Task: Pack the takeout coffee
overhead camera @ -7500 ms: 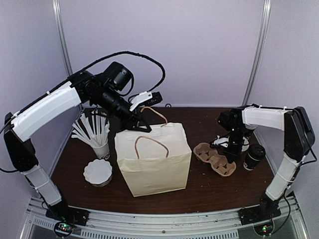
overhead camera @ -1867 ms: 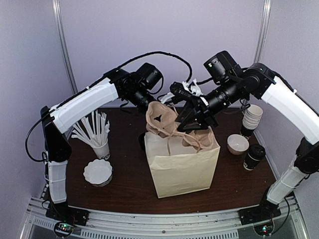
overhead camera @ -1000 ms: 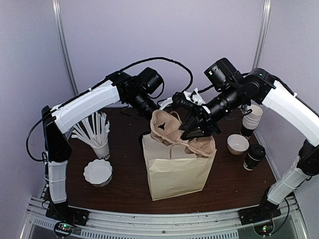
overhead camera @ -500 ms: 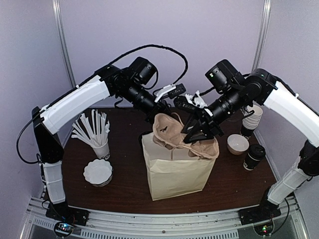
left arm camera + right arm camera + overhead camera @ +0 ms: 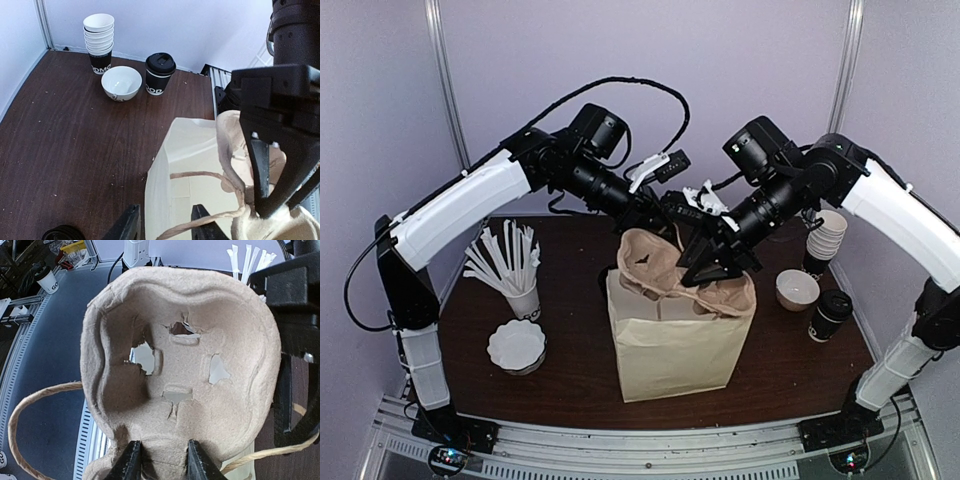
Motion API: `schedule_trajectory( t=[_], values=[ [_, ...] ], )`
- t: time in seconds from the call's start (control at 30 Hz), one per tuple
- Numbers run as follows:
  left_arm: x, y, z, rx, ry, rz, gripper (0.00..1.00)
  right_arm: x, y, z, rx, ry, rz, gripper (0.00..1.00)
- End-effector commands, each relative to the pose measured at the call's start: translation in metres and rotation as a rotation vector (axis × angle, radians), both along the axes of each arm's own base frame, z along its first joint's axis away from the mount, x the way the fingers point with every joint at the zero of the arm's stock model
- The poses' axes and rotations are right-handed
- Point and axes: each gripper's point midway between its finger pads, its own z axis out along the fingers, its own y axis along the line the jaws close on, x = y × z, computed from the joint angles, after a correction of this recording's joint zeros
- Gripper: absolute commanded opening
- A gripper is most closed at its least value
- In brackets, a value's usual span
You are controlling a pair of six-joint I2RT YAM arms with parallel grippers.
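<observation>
takeout coffee [image 5: 160, 74]: we see a black-brown cup with white lettering and a black lid
paper bag [image 5: 670, 345]: we see pale cream, with tan twine handles
pulp carrier [image 5: 185, 370]: plain light brown
stacked cups [image 5: 99, 42]: black outside with white lettering, white inside
bowl [image 5: 121, 82]: white
counter [image 5: 60, 135]: dark brown wood grain
straws [image 5: 505, 258]: white, in a white cup

Paper bag [image 5: 670, 345] stands mid-surface [image 5: 570, 390], and the pulp cup carrier [image 5: 660, 262] is perched at its open top. Over on the right, the takeout coffee [image 5: 831, 316] sits nearest the front, a bowl [image 5: 796, 290] just left of it and the stack of cups [image 5: 827, 235] behind. Far left is the cup of straws [image 5: 523, 300], with a low stack [image 5: 516, 346] in front of it.
</observation>
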Motion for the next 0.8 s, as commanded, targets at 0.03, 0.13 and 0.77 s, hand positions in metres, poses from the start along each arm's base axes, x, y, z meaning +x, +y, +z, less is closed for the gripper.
schedule_trajectory(
  t=[0.03, 0.13, 0.77],
  values=[
    [0.015, -0.006, 0.012, -0.043, -0.052, 0.054, 0.37, -0.005, 0.013, 0.010, 0.004, -0.029, 0.035, 0.32],
    [0.020, -0.004, 0.017, -0.046, -0.074, 0.083, 0.36, -0.009, 0.015, 0.011, 0.000, -0.037, 0.045, 0.32],
    [0.036, 0.002, 0.015, -0.036, -0.053, 0.179, 0.29, 0.013, 0.019, 0.006, -0.021, -0.096, -0.049, 0.31]
  ],
)
